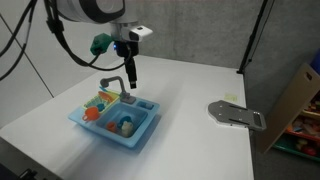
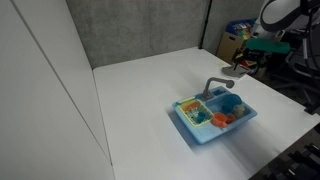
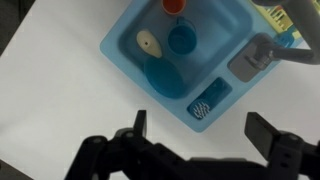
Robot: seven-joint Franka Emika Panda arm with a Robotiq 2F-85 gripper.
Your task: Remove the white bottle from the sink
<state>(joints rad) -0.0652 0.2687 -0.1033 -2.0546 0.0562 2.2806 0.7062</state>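
– Gripper first: what is it doing?

– It's the black two-finger gripper. Its jaws are spread wide with nothing between them, and it hangs over the far-right corner of the small light-blue plastic toy sink, clear of everything inside.

– What could go wrong from here?

– The tiny off-white, rounded toy bottle lies on its side in the basin, close to the right wall and just beside a small round blue plastic cup. A finger coming down could strike that wall or the cup. The bottle is stubby and smooth, so I'd expect an off-centre pinch to squirt it sideways. The sink looks light and sits loose on the white table, so a bump would probably shove it. The curved grey plastic faucet stands on the back ledge and could snag the wrist.

– And the contents, left to right?

– In the wrist view:
- the bottle
- a larger round blue plastic dish, nearer
- an orange toy piece at the far edge
- the cup
- a blue-and-white striped piece on the near ledge
- the faucet

In both exterior views a side compartment holds orange and yellowish bits too small to identify.
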